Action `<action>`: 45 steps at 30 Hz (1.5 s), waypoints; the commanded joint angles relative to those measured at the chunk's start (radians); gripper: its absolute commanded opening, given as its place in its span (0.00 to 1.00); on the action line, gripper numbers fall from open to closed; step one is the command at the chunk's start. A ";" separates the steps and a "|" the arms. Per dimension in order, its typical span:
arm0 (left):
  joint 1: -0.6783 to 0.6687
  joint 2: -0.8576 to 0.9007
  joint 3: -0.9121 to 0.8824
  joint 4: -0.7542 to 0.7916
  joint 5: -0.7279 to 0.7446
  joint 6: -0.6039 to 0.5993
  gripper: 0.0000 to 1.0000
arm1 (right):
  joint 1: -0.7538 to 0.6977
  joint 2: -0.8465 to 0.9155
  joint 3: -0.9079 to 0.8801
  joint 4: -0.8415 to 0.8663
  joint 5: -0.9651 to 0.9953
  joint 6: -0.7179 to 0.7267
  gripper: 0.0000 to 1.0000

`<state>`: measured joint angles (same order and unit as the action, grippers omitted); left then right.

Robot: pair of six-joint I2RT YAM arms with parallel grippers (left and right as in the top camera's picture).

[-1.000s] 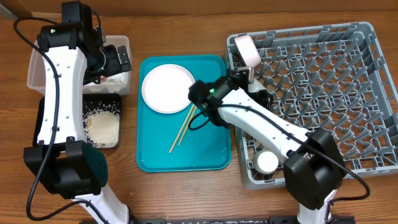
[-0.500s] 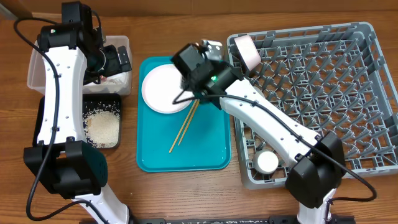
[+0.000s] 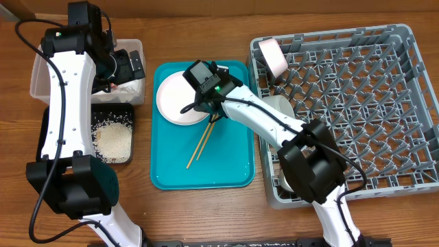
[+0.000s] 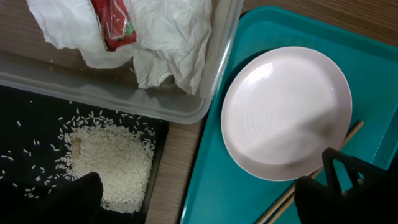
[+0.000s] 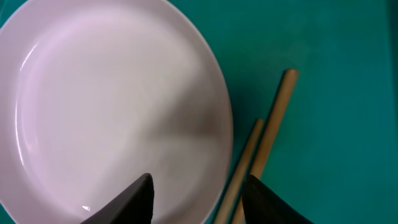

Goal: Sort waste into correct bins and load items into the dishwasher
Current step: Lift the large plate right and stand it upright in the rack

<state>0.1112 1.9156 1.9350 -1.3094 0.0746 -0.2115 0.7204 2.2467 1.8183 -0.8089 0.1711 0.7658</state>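
As open-fingered right gripper (image 5: 198, 180) frames plate (image 5: 112, 106) rim, chopsticks (image 5: 273, 124) beside

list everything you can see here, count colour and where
teal plastic serving tray: 1, teal, table centre
round pale pink-white plate: 1, flat on the serving tray
second round pale plate: 1, upright in the rack's far left corner
thin wooden chopsticks: 2, tan, on the serving tray
clear rectangular plastic box: 1, far left
crumpled white paper napkin: white, in the box
red-and-white snack wrapper: 1 visible, in the box
shallow black rectangular tray: 1, beside the box
whitish rice grains: pile, in the black tray
large grey plastic dish rack: 1, right
pale round bowl: 1, in the rack
left hand: open, empty
right hand: open, over the flat plate's edge
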 commanded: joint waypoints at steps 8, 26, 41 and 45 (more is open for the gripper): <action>0.000 0.001 0.021 0.002 0.003 -0.006 1.00 | -0.004 0.071 0.001 0.022 -0.088 0.047 0.31; 0.000 0.001 0.021 0.002 0.003 -0.006 1.00 | -0.023 -0.206 0.064 -0.123 0.203 -0.076 0.04; 0.000 0.001 0.021 0.002 0.003 -0.006 1.00 | -0.154 -0.536 0.063 -0.511 0.737 -0.090 0.04; 0.000 0.001 0.021 0.002 0.003 -0.006 1.00 | -0.201 -0.536 0.062 -0.549 0.791 -0.089 0.04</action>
<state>0.1112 1.9156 1.9354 -1.3094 0.0746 -0.2115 0.5446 1.7168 1.8725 -1.3518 0.8734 0.6765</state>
